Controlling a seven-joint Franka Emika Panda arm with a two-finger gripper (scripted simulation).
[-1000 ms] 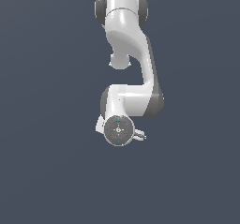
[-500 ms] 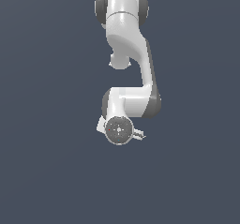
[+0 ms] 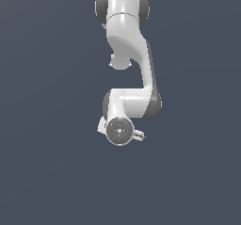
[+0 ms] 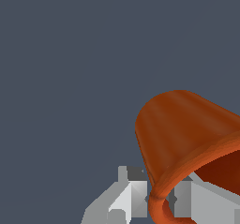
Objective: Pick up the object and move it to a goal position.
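The object (image 4: 183,129) is an orange-red cup that fills much of the wrist view. It is tipped over, so its ribbed side and part of its hollow mouth both show. My gripper (image 4: 160,192) is shut on its rim wall. One grey-white finger (image 4: 132,195) lies outside the cup and the other sits on the inside. In the exterior view the cup is hidden under the arm, and only the round wrist flange (image 3: 120,131) and a bit of the hand show.
A plain dark grey-blue ground (image 3: 52,163) surrounds the arm in both views. The white arm (image 3: 127,45) runs from the top of the exterior view down to the wrist.
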